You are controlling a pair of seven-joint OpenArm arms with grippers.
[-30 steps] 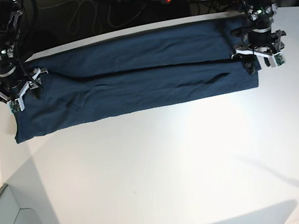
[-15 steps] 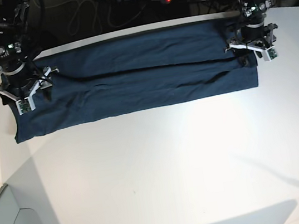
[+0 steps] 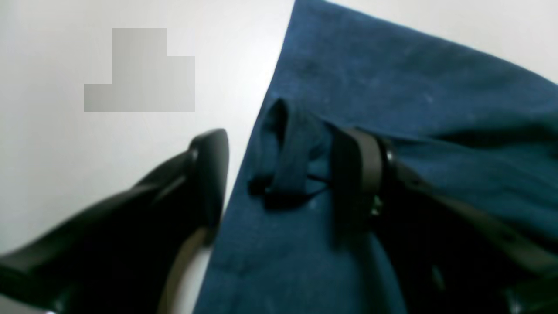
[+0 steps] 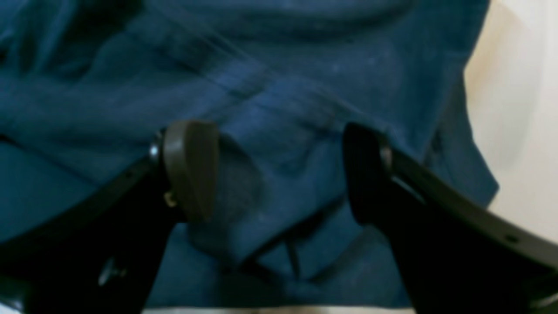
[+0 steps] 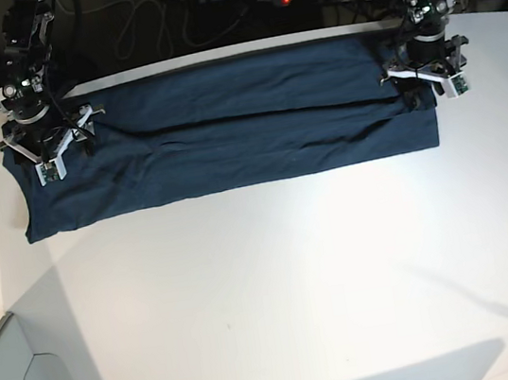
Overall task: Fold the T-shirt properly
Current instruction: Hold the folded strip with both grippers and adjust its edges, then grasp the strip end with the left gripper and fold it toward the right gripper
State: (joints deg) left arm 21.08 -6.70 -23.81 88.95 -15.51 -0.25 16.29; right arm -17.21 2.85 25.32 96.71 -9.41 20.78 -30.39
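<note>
A: What fills the view?
B: A white tabletop, and across its far half the T-shirt, folded lengthwise into a long dark navy-teal band lying flat with a few creases.

A: And the arms?
B: One stands at each end of the band. The left gripper is over the end on the base view's right, its jaws spread, one finger off the cloth's edge, one on it beside a small raised fold.

A: The other?
B: The right gripper is over the opposite end, jaws also released, straddling cloth, pinching nothing.
</note>
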